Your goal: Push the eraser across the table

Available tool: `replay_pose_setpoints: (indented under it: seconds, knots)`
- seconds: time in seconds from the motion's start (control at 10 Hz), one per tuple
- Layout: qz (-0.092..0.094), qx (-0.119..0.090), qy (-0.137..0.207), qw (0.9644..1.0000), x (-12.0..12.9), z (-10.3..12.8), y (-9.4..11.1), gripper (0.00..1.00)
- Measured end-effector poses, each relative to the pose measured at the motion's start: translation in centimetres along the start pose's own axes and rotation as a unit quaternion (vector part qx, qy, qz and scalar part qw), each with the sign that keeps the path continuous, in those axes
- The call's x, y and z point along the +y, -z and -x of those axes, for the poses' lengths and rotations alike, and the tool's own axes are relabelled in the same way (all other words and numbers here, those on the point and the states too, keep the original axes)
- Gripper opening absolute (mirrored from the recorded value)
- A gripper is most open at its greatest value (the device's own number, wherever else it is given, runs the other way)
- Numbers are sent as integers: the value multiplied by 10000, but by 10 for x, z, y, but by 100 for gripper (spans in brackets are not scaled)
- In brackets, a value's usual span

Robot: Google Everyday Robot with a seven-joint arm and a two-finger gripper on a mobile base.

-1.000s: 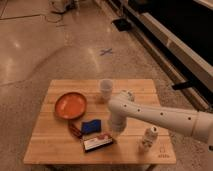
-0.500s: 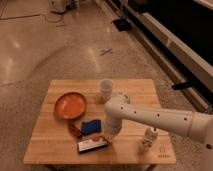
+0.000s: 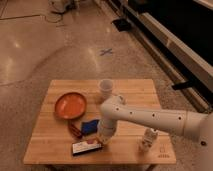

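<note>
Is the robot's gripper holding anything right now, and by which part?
Nothing is held. The gripper is shut, low over the table at one end of the eraser, placed to push it, not grip it.

Nothing readable; only a blue cross [image 3: 105,51] marks the floor [image 3: 45,45].

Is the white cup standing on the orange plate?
No, the white cup stands on the table beside the orange plate, while the end effector is down by the eraser.
</note>
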Motion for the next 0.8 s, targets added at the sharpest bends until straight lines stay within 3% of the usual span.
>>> replay_pose_setpoints:
  seconds: [0.2, 0.8]
  knots:
    - [-56, -106, 287, 9995, -9, 11, -4, 0]
    - [-69, -125, 317, 9994, -11, 13, -5, 0]
